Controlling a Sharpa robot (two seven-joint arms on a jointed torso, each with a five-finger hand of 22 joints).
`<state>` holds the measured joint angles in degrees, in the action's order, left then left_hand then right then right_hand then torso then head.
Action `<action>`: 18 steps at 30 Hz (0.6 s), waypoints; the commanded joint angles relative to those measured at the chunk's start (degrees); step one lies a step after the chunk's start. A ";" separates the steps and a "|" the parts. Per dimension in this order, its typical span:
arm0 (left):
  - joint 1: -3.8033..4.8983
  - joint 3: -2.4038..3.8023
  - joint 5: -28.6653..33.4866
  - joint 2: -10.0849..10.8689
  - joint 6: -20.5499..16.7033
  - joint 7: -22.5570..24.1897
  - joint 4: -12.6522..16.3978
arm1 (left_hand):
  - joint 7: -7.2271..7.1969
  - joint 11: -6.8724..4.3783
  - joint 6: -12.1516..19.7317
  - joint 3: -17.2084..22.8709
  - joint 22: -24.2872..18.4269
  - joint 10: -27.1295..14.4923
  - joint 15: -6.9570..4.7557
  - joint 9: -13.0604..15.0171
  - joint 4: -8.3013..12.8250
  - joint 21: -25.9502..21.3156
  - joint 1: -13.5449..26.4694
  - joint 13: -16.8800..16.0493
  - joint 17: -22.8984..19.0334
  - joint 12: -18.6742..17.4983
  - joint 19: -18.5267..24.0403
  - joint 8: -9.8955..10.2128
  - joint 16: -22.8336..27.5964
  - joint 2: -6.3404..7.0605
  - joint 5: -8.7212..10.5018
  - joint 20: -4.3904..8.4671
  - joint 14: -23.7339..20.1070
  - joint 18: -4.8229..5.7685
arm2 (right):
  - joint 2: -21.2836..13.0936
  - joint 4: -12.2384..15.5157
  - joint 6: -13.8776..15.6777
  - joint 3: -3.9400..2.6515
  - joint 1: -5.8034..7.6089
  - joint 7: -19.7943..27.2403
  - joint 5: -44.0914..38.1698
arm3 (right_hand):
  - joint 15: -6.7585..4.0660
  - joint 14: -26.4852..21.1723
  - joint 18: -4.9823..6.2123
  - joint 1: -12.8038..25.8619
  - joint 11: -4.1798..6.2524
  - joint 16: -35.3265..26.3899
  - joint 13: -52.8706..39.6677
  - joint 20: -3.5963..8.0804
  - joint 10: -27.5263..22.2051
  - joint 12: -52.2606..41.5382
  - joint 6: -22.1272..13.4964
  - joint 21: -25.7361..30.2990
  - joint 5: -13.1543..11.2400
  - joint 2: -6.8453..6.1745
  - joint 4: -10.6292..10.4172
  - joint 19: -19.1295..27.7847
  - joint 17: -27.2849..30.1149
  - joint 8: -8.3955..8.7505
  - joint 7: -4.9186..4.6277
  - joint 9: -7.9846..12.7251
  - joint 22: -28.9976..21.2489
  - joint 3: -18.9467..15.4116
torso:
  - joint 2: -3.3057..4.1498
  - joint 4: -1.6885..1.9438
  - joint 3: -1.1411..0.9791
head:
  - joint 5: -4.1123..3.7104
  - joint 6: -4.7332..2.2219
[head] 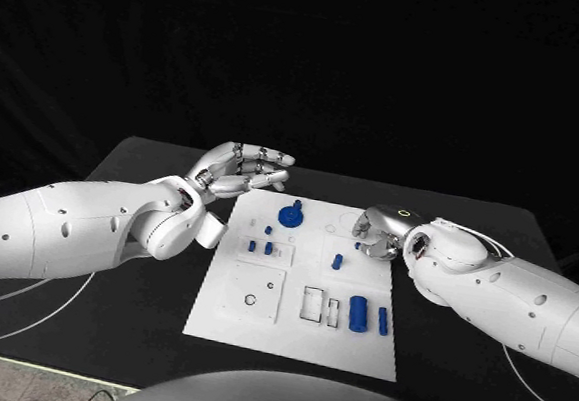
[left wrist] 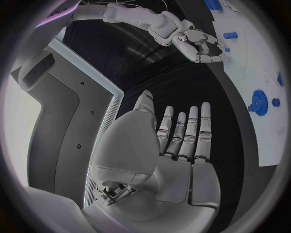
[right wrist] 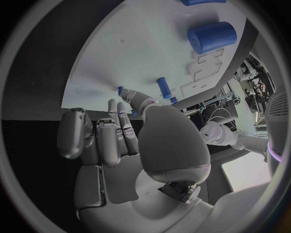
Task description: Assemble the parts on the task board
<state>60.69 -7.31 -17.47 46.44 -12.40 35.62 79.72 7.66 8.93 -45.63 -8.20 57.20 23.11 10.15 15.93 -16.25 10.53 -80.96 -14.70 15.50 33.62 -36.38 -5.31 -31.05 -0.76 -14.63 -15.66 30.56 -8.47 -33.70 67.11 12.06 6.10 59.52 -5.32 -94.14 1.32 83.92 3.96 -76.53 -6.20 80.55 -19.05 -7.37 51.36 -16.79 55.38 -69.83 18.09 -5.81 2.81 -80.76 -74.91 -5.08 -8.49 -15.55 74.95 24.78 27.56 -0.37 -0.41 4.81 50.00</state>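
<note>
Writing: I can read no brand, label or lettering on anything.
Task board [head: 302, 344]: I see the white plate lying flat mid-table, its long axis running away from me.
Gear [head: 290, 216]: blue, lying flat near the board's far end.
Big cylinder [head: 357, 310]: blue, lying on its side, long axis along the board's length; a thinner blue pin [head: 382, 321] lies parallel just beside it.
Small pegs [head: 263, 248]: blue, standing on the board's left half.
Left hand [head: 240, 169]: fingers straight and apart, holding nothing, above the table off the board's far left corner.
Right hand [head: 380, 231]: fingers loosely curled over the board's right edge; I cannot tell whether it pinches anything.
Table [head: 489, 229]: black, against a dark backdrop.
</note>
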 commanded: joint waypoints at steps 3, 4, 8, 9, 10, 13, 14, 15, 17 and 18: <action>-0.04 0.03 -0.02 -0.38 1.20 0.09 -0.06 | -0.12 0.41 0.45 -0.44 -0.11 -0.22 0.32 -0.09 -0.04 -0.24 -0.71 0.19 -0.11 0.35 -0.50 -0.26 -0.34 -0.08 -0.42 -0.05 0.07 -1.05 | 0.31 -0.52 -1.18 -0.02 -0.15 0.68 1.00 | 0.24 1.46 0.46 -0.02 0.01 0.01 0.23 -0.03 0.32 -0.28 0.29 -0.08 0.12 0.33 -0.36 -0.23 -5.42 0.23 -0.22 0.03 9.03 0.06 | 0.01 -0.07 0.00 | 0.03 0.00; -0.05 0.03 -0.07 -0.41 1.21 0.08 -0.07 | -0.12 0.43 0.45 -0.46 -0.12 -0.23 0.33 -0.10 -0.02 -0.26 -0.77 0.23 -0.13 0.38 -0.52 -0.27 -0.35 -0.11 -0.44 -0.06 0.08 -1.05 | 0.34 -0.58 -1.27 -0.02 -0.16 0.66 1.01 | 0.24 1.46 0.46 -0.02 0.01 0.01 0.23 -0.03 0.32 -0.28 0.29 -0.08 0.12 0.33 -0.36 -0.23 -5.42 0.23 -0.22 0.03 9.03 0.06 | 0.01 -0.08 0.01 | 0.03 0.00; -0.12 0.02 -0.31 -0.61 1.27 0.03 -0.22 | -0.10 0.43 0.46 -0.47 -0.14 -0.25 0.35 -0.12 0.00 -0.28 -0.84 0.28 -0.16 0.42 -0.55 -0.28 -0.38 -0.14 -0.47 -0.07 0.09 -1.04 | 0.53 -1.00 -1.82 -0.02 -0.31 0.61 1.06 | 0.29 1.37 0.47 0.00 -0.06 -0.12 0.48 -0.05 0.25 -0.06 0.47 0.03 0.01 0.16 -0.36 -0.19 -5.25 0.19 -0.24 0.01 9.01 0.00 | 0.00 -0.06 0.01 | -0.07 0.00; -0.13 0.02 -0.33 -0.64 1.28 0.02 -0.24 | -0.09 0.44 0.48 -0.49 -0.15 -0.28 0.38 -0.15 0.02 -0.31 -0.93 0.33 -0.19 0.47 -0.57 -0.29 -0.40 -0.17 -0.50 -0.09 0.11 -1.03 | 0.59 -1.12 -1.84 -0.02 -0.37 0.65 1.07 | 0.32 1.32 0.49 -0.07 -0.09 -0.19 0.66 -0.08 0.19 0.09 0.60 0.14 0.04 0.15 -0.34 -0.14 -5.16 0.16 -0.23 -0.01 8.99 0.03 | 0.00 -0.07 0.00 | -0.06 0.00; -0.14 0.02 -0.35 -0.65 1.28 0.00 -0.26 | -0.08 0.44 0.49 -0.50 -0.16 -0.29 0.39 -0.16 0.03 -0.32 -0.96 0.35 -0.20 0.48 -0.59 -0.29 -0.41 -0.18 -0.51 -0.09 0.12 -1.03 | 0.65 -1.25 -1.85 -0.02 -0.45 0.68 1.07 | 0.33 1.31 0.50 -0.12 -0.10 -0.21 0.72 -0.08 0.18 0.14 0.66 0.17 0.10 0.17 -0.32 -0.13 -5.14 0.14 -0.22 -0.02 8.98 0.07 | 0.00 -0.08 0.00 | 0.00 0.00; -0.16 0.02 -0.38 -0.69 1.31 -0.04 -0.28 | -0.08 0.44 0.49 -0.50 -0.16 -0.29 0.39 -0.16 0.03 -0.32 -0.96 0.35 -0.20 0.48 -0.59 -0.29 -0.41 -0.18 -0.51 -0.09 0.12 -1.03 | 0.88 -1.66 -1.93 -0.02 -0.75 0.75 1.08 | 0.35 1.25 0.51 -0.42 -0.11 -0.26 1.10 -0.11 0.32 0.38 0.96 0.21 0.73 0.22 -0.18 -0.12 -5.03 0.07 -0.17 -0.08 8.98 0.27 | 0.03 -0.07 -0.06 | 0.08 0.00; -0.18 0.02 -0.39 -0.70 1.33 -0.05 -0.29 | -0.08 0.46 0.50 -0.52 -0.17 -0.31 0.41 -0.18 0.04 -0.34 -1.03 0.40 -0.23 0.53 -0.61 -0.30 -0.43 -0.22 -0.55 -0.11 0.14 -1.02 | 0.99 -1.86 -1.85 -0.02 -0.92 0.81 1.08 | 0.36 1.24 0.51 -0.50 -0.13 -0.27 1.22 -0.12 0.39 0.45 1.06 0.25 0.97 0.23 -0.14 -0.10 -5.00 0.05 -0.16 -0.10 8.98 0.33 | 0.03 -0.05 -0.08 | 0.08 0.00; -0.18 0.02 -0.40 -0.72 1.35 -0.07 -0.28 | -0.08 0.48 0.51 -0.54 -0.18 -0.33 0.44 -0.20 0.06 -0.36 -1.10 0.44 -0.26 0.57 -0.63 -0.31 -0.45 -0.25 -0.58 -0.12 0.15 -1.01 | 1.07 -2.02 -1.68 -0.02 -1.07 0.89 1.08 | 0.38 1.23 0.52 -0.57 -0.16 -0.27 1.35 -0.14 0.46 0.52 1.19 0.29 1.19 0.25 -0.11 -0.09 -4.99 0.00 -0.13 -0.14 8.98 0.38 | 0.02 -0.03 -0.08 | 0.09 0.00; -0.20 0.01 -0.41 -0.75 1.38 -0.10 -0.29 | -0.08 0.50 0.52 -0.55 -0.19 -0.34 0.46 -0.22 0.06 -0.39 -1.16 0.48 -0.28 0.61 -0.65 -0.32 -0.48 -0.29 -0.62 -0.13 0.17 -1.00 | 1.21 -2.31 -1.25 -0.03 -1.33 1.13 1.11 | 0.39 1.18 0.53 -0.82 -0.17 -0.31 1.66 -0.16 0.75 0.66 1.95 0.34 1.78 0.35 0.03 -0.07 -4.89 -0.37 0.09 -0.40 8.98 0.49 | 0.03 0.01 -0.09 | 0.12 0.00; -0.20 0.01 -0.41 -0.77 1.40 -0.11 -0.29 | -0.07 0.51 0.52 -0.56 -0.20 -0.36 0.48 -0.23 0.07 -0.40 -1.21 0.52 -0.30 0.64 -0.67 -0.33 -0.50 -0.33 -0.65 -0.14 0.19 -0.99 | 1.26 -2.41 -1.08 -0.03 -1.42 1.25 1.14 | 0.39 1.18 0.53 -0.89 -0.15 -0.30 1.77 -0.16 0.91 0.67 2.25 0.33 1.94 0.40 0.07 -0.08 -4.88 -0.53 0.18 -0.52 8.99 0.52 | 0.02 0.00 -0.06 | 0.19 0.00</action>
<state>60.49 -7.33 -17.63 45.84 -12.06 35.28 79.37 7.45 9.13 -45.43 -8.35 57.09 22.90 10.35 15.75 -16.09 10.32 -81.71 -14.23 15.29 33.93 -36.57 -5.30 -31.29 -1.05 -14.95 -15.87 30.76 -8.47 -32.54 64.93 11.55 5.85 58.54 -4.79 -92.94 1.32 83.92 3.96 -76.99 -6.39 80.54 -17.47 -7.38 51.99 -16.48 57.44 -69.82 19.86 -5.35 2.99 -80.75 -74.91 -5.45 -8.28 -16.03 74.94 24.96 27.57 -0.41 -0.47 4.89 50.00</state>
